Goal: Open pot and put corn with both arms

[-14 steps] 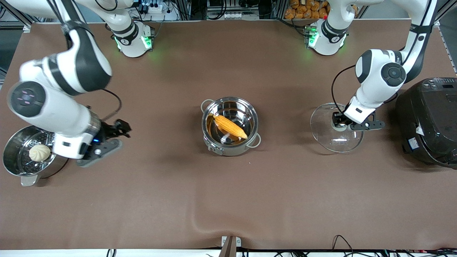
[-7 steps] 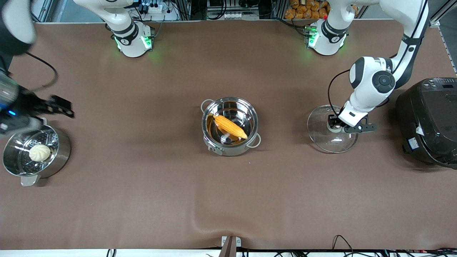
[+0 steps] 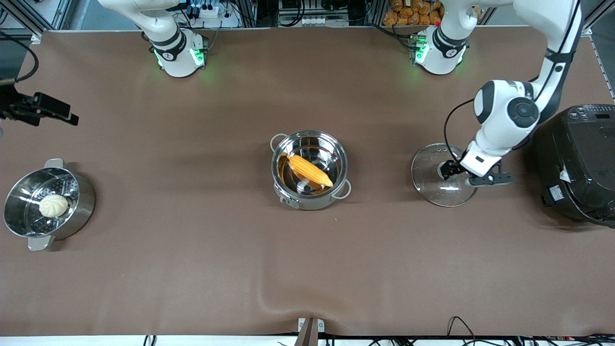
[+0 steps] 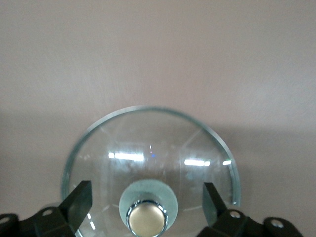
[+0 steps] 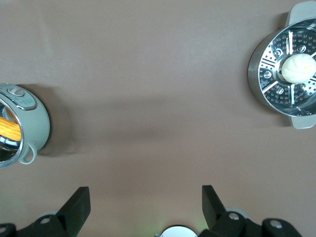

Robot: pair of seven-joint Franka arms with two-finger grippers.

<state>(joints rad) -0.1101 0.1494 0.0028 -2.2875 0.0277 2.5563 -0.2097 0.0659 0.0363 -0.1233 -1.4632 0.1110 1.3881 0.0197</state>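
Note:
The pot (image 3: 312, 203) stands uncovered in the middle of the table, with the corn (image 3: 309, 170) lying slantwise in it. Its glass lid (image 3: 439, 190) lies flat on the table between the pot and the black cooker. My left gripper (image 3: 451, 169) is open just above the lid. In the left wrist view its fingers (image 4: 79, 197) stand wide on either side of the coppery knob (image 4: 146, 217) without touching it. My right gripper (image 3: 55, 115) is open and empty, high over the right arm's end of the table. The right wrist view shows the pot (image 5: 29, 123) and the corn (image 5: 9, 129).
A steel steamer pot (image 3: 84, 202) with a white bun (image 3: 53, 205) stands at the right arm's end of the table, and also shows in the right wrist view (image 5: 256, 74). A big black cooker (image 3: 576, 163) stands close beside the lid at the left arm's end.
My right arm has risen and swung away from beside the steamer pot to the table's end. The lid has shifted slightly toward the pot and settled flat, with my left gripper still over the knob.

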